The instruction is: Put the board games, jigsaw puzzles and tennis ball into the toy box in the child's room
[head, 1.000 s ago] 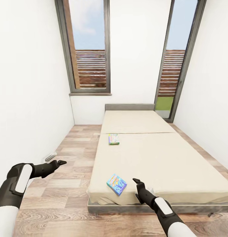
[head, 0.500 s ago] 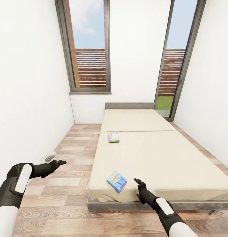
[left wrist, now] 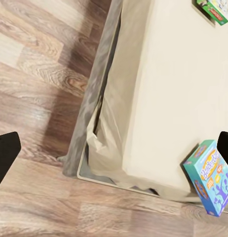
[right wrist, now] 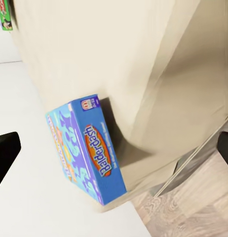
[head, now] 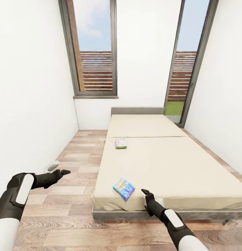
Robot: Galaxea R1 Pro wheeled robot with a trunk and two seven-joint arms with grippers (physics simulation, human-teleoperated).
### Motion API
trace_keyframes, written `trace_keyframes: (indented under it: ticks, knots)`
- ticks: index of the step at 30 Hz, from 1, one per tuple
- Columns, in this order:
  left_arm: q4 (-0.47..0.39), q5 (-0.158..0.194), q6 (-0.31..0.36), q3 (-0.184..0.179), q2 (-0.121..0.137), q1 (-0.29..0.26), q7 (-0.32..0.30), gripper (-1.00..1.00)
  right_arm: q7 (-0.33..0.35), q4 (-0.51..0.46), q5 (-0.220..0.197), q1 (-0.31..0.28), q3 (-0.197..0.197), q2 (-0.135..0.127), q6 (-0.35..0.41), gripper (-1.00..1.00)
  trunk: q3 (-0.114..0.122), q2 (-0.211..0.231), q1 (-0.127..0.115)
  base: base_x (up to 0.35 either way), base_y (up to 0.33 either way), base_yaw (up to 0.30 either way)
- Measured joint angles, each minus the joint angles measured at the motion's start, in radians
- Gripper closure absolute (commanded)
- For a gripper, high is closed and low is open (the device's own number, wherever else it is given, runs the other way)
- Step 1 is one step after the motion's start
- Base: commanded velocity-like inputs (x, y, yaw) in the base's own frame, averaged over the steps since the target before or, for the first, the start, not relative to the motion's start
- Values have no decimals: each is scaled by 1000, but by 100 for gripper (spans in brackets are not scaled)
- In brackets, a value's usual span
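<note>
The right claw, jaws apart and empty, hangs at the foot of the bed; the blue game box lies just beside it at the mattress corner, where a clumsy nudge could likely tip it to the floor; the green game box rests well beyond; the left claw, spread and empty, hovers over bare planks near the wall.

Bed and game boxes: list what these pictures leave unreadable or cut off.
- Far box: cover print too small in the head view; cut by the frame edge in the left wrist view.
- Near box: right side cut off in the left wrist view.
- Bed: right corner cut by the head view's edge.
</note>
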Motion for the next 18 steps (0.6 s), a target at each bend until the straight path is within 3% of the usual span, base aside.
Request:
trace_keyframes:
  ticks: [18]
  knots:
    - [0, 6, 0, 0, -1, 0, 0, -100, 0, 0, 0, 0, 0, -5, 0, -100, -56, -126, 69, 0, 0, 0]
